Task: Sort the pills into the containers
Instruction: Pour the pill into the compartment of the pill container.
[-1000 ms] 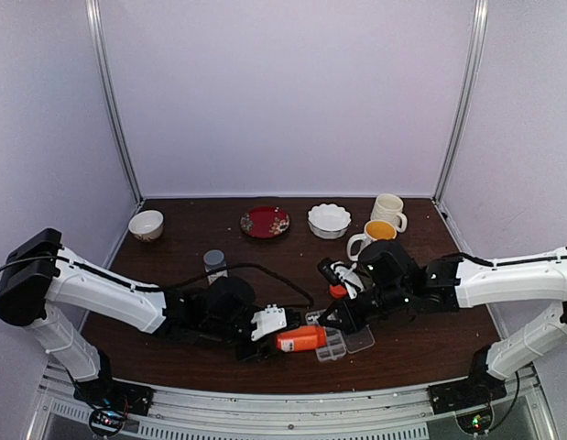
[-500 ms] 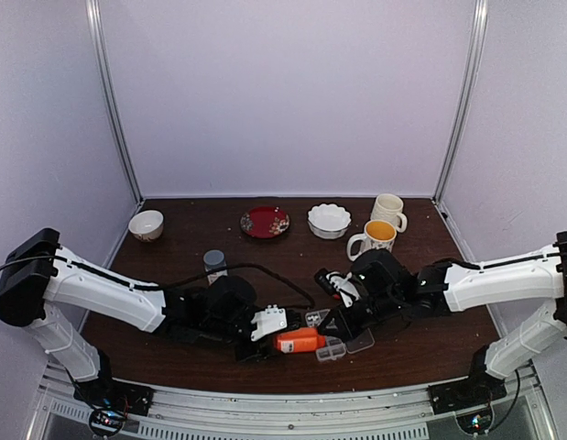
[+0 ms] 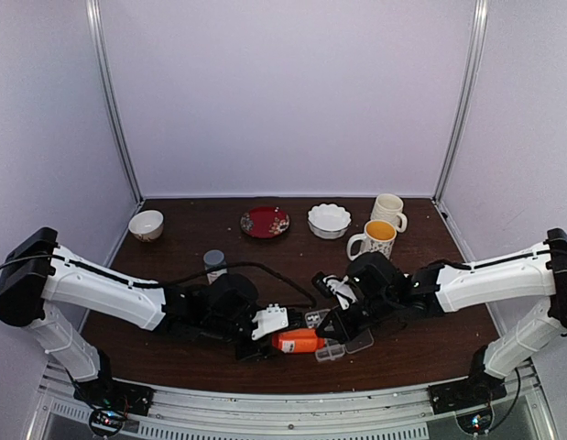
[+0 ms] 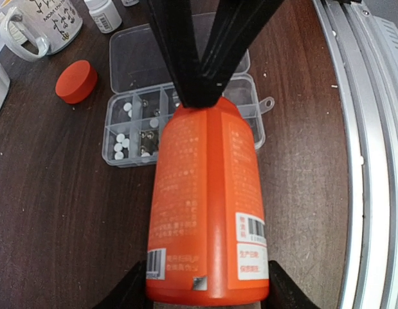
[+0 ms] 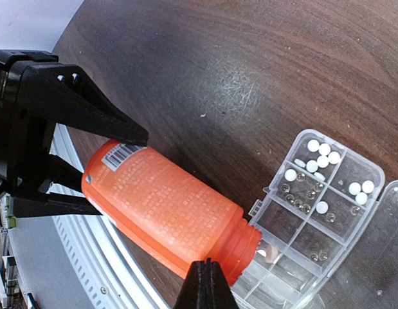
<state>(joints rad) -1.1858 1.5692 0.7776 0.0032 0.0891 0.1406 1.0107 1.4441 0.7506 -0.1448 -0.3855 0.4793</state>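
Left tool (image 3: 285, 342) snug around orange bottle (image 3: 303, 340), arm (image 3: 109, 291) low, outstretched; right tool (image 5: 205, 283) clenched.

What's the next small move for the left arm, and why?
Probably tip the bottle a little further, mouth down. The left gripper holds it lying nearly flat, its open mouth over a compartment of the pill box, with what looks like one pill at the lip. The right gripper is shut beside the neck.
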